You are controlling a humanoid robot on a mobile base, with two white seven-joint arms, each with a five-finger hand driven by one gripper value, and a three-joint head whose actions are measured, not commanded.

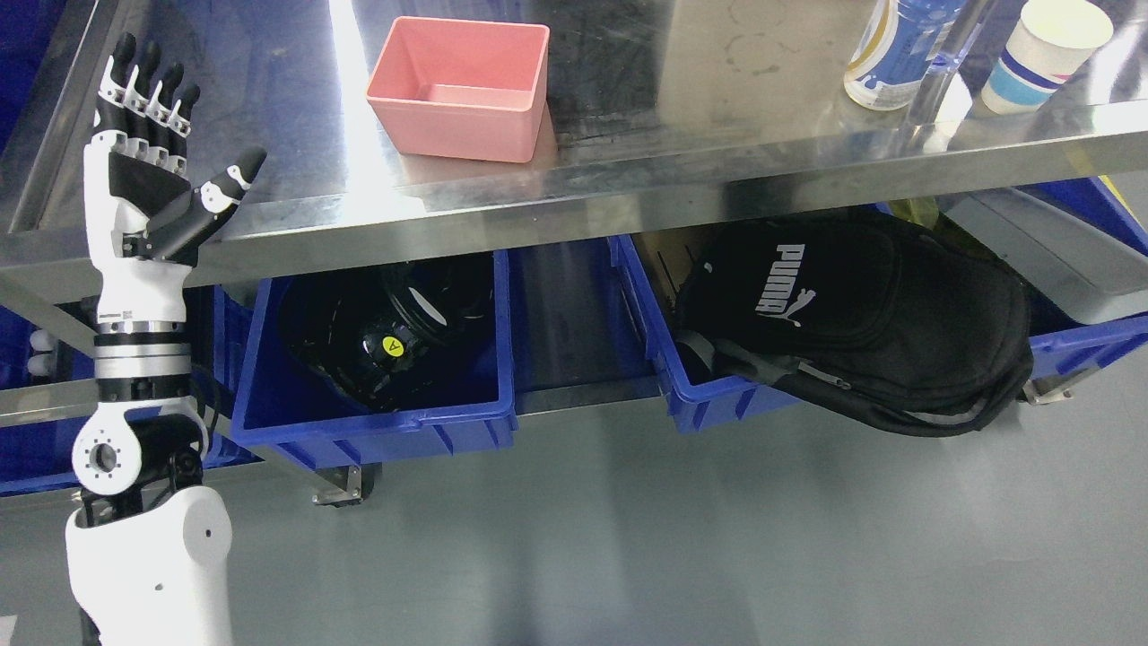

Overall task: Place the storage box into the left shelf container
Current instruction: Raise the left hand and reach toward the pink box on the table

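While the left arm rises from the lower left corner of the frame, its left hand [148, 170] stands upright at the upper left, palm open, the four fingers [143, 94] straight and side by side with the thumb angled out to the right, holding nothing. The right arm does not show at all.

Just below and to the right of that hand, under the table edge, sits the blue bin [377, 422], the left one of two on the lower shelf. It already holds a dark helmet-like thing [386, 341] with a small yellow sticker, so free room inside looks limited. Further right, a second blue bin [708, 395] carries a black backpack [861, 323] that spills over its front.

Up on the steel table [269, 179], the pink box [459, 88] stands upright and empty at the upper middle of the frame. It lies to the right of the hand and slightly higher in the picture, well apart from the fingertips, with bare steel between. Its long side runs roughly left to right, its short left wall facing the thumb. Only the left hand is available, so the reach would go rightward and farther in across the table.

At the far upper right stand a bottle [888, 54] and a paper cup [1045, 54], clear of that path.
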